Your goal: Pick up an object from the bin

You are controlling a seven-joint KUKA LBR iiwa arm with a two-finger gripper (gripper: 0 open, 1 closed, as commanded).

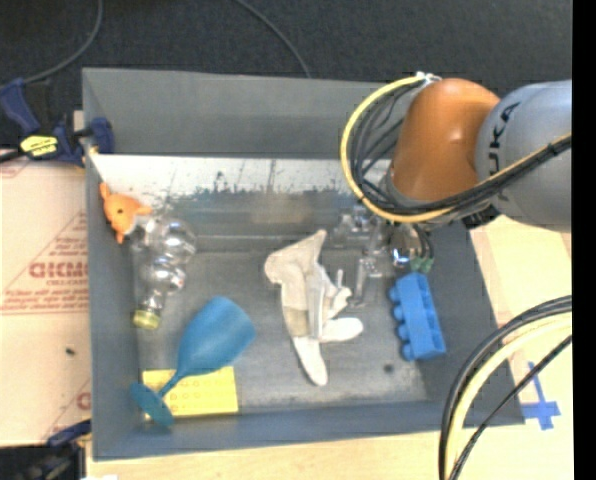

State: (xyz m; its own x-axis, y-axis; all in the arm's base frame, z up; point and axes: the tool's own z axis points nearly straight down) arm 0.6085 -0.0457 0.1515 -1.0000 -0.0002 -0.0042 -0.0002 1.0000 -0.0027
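We see the gripper [364, 256] low in the bin [278, 118], toward 2 o'clock from the middle. We cannot tell if it is spread apart or pressed together. A white glove [306, 303] lies in the middle, just beside the gripper at its 8 o'clock. A blue block [418, 316] lies at 3 o'clock. A blue cup [213, 336], a yellow block [203, 392] and a clear bottle [160, 263] lie from 7 to 9 o'clock.

Gripper [361, 260] low at white glove's [303, 290] right edge, mid-bin; blue block [418, 316] just beside.
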